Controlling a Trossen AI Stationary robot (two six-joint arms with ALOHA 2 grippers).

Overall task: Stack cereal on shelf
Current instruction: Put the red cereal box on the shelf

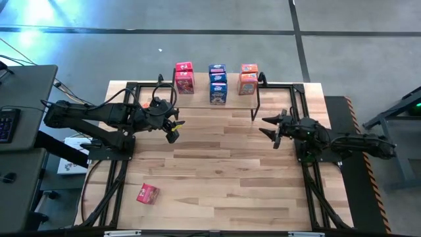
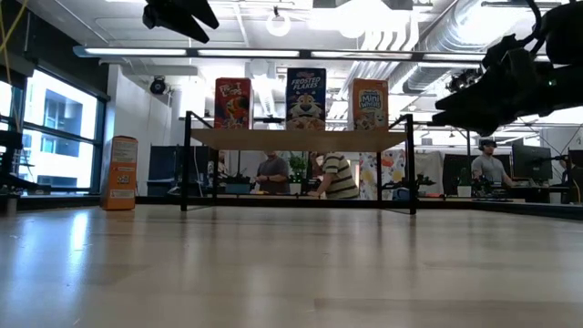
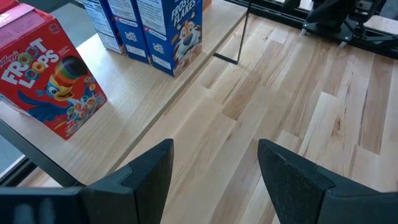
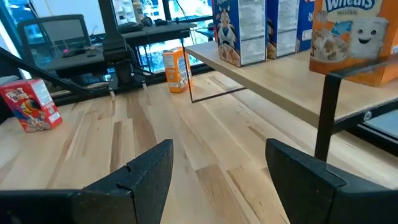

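The shelf [image 1: 197,99] stands at the table's far edge on thin black legs. On its plank stand pink-red cereal boxes [image 1: 185,78], blue ones [image 1: 218,83] and orange ones [image 1: 248,79]; they also show in the low view [image 2: 305,98]. A pink-red box [image 1: 147,193] lies on the table near the front left. An orange box [image 2: 120,173] stands on the table left of the shelf. My left gripper [image 1: 172,128] is open and empty, above the table in front of the shelf's left part. My right gripper [image 1: 271,128] is open and empty, in front of the shelf's right end.
The shelf's black legs [image 1: 256,105] stand close to my right gripper. Black frame rails [image 1: 112,178] run along the table's left and right sides. Bare wooden tabletop [image 1: 223,171] lies between the arms and the front edge. People [image 2: 337,178] are in the room beyond.
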